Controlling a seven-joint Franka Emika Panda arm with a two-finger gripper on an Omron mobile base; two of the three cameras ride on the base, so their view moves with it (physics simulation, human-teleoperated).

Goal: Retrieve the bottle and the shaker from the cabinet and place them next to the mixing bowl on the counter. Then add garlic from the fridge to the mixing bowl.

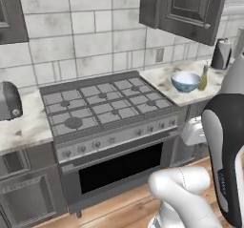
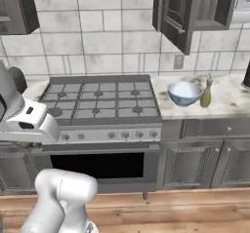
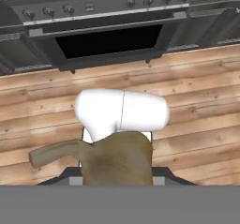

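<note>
1. Sitting low in the hand view, the brown garlic [image 3: 117,160] has a rounded bulb and a bent stalk that points to the left of that picture.
2. The pincer [image 3: 117,178] is closed about the garlic; the bulb covers its fingertips, so the exact contact cannot be made out.
3. Beyond the garlic in the hand view lie the wooden floor [image 3: 201,92] and the dark oven door [image 3: 110,40], with a row of knobs [image 3: 140,3] above it.
4. The mixing bowl [image 1: 185,81] [image 2: 184,92], pale blue, stands upright on the marbled bench [image 1: 162,77] [image 2: 224,103], just right of the stove [image 1: 102,103] [image 2: 100,98].
5. The bottle [image 1: 204,77] [image 2: 206,93], yellowish with a slim neck, stands upright just beside the bowl on its right; whether they touch cannot be told.
6. Above the bench, a dark wall cabinet door [image 1: 186,7] [image 2: 178,12] hangs open.
7. A toaster [image 1: 8,100] sits on the bench left of the stove.
</note>
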